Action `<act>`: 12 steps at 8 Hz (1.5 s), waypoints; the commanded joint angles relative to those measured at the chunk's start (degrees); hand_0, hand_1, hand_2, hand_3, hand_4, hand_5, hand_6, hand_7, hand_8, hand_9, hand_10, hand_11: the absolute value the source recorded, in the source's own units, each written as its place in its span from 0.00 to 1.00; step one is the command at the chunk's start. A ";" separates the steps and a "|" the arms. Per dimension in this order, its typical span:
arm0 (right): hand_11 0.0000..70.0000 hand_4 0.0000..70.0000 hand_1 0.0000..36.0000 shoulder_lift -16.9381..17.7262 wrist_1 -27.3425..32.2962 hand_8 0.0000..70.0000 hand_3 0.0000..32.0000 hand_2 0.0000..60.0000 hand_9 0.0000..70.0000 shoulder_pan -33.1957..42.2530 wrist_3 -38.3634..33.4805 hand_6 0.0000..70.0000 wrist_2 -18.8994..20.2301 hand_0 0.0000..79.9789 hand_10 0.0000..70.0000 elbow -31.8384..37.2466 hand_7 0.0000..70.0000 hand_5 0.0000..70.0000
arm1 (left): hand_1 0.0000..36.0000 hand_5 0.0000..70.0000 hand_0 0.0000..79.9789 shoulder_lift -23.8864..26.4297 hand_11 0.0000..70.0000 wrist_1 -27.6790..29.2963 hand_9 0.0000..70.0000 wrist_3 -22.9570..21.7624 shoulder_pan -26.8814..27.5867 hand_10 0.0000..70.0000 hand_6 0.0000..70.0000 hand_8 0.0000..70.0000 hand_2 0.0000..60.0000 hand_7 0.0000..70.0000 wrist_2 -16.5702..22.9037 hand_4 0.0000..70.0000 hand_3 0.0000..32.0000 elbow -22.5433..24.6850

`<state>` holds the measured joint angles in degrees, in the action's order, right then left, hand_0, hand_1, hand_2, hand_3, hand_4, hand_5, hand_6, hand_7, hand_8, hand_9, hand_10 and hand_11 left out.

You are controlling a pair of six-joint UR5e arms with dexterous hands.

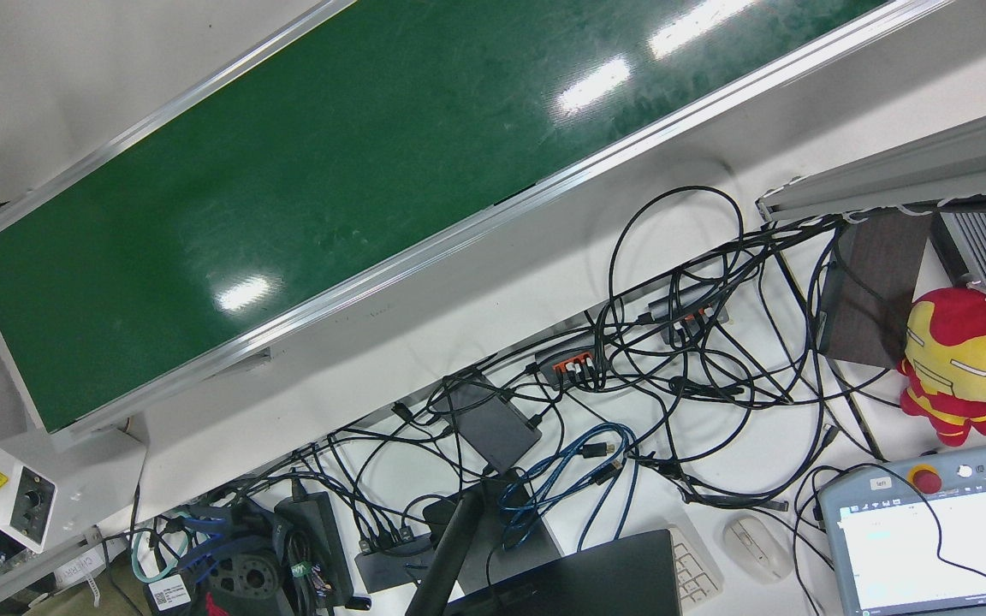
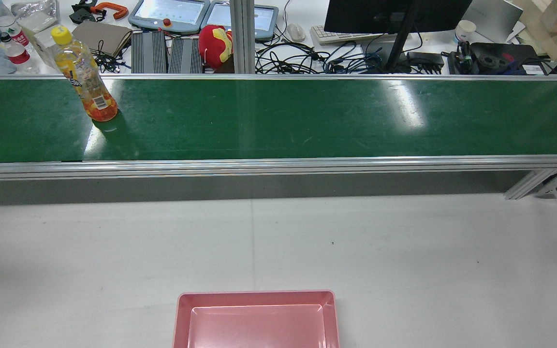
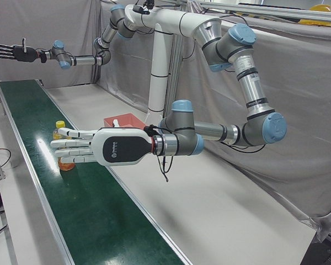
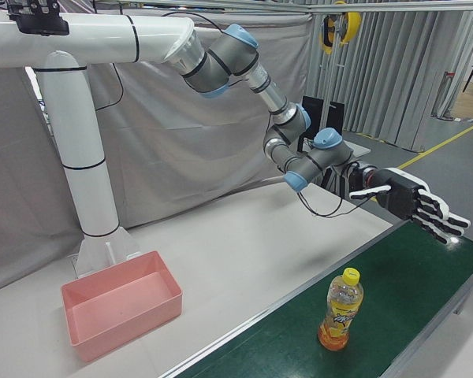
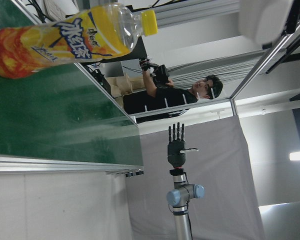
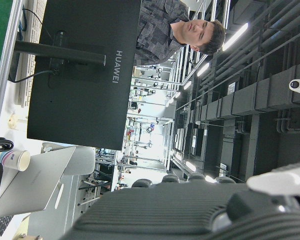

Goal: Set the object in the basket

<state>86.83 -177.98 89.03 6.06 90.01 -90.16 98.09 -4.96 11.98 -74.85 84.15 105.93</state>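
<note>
Orange-drink bottle [image 2: 85,75], yellow cap, upright on the green conveyor belt [image 2: 278,118] toward the robot's left end. Pink basket [image 2: 256,319] on the white table [image 2: 404,251], well apart from it. Left hand [image 3: 94,147] flat, fingers spread, empty, just beside the bottle; right hand [image 3: 14,52] likewise empty, far off.

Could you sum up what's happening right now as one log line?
bottle: upright on belt | left hand: open beside it | right hand: open, far | basket: empty

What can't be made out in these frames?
- Rear view: the pink basket has its near side cut off by the bottom edge.
- Left-front view: the bottle is mostly hidden behind the left robot hand.
- Left-front view: the right robot hand is far and small, so its finger detail is unreadable.
</note>
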 commanded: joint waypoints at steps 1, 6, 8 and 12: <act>0.00 0.00 0.00 0.00 0.00 0.00 0.00 0.00 0.00 0.00 0.00 0.00 -0.01 0.00 0.00 -0.11 0.00 0.00 | 0.62 0.38 0.86 2.62 0.08 1.29 0.00 -8.09 8.29 0.02 0.00 0.01 0.00 0.00 -6.53 0.09 0.00 -4.67; 0.00 0.00 0.00 0.00 0.00 0.00 0.00 0.00 0.00 0.00 0.00 0.00 -0.01 0.00 0.00 -0.11 0.00 0.00 | 0.47 0.32 1.00 3.33 0.05 0.47 0.00 1.72 11.28 0.00 0.00 0.00 0.00 0.00 -6.54 0.08 0.06 -4.24; 0.00 0.00 0.00 0.00 0.00 0.00 0.00 0.00 0.00 0.00 0.00 0.00 -0.01 0.00 0.00 -0.02 0.00 0.00 | 0.30 0.27 1.00 5.00 0.04 0.30 0.00 3.21 14.89 0.00 0.00 0.00 0.00 0.00 -6.63 0.04 0.11 -5.03; 0.00 0.00 0.00 0.00 0.00 0.00 0.00 0.00 0.00 0.00 0.00 0.00 -0.01 0.00 0.00 -0.02 0.00 0.00 | 0.35 0.31 1.00 10.89 0.03 0.74 0.02 3.66 15.26 0.00 0.00 0.02 0.00 0.00 -6.72 0.04 0.06 -11.54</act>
<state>86.84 -177.98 89.03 6.07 90.03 -90.20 106.31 -4.33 15.54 -59.77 77.44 96.61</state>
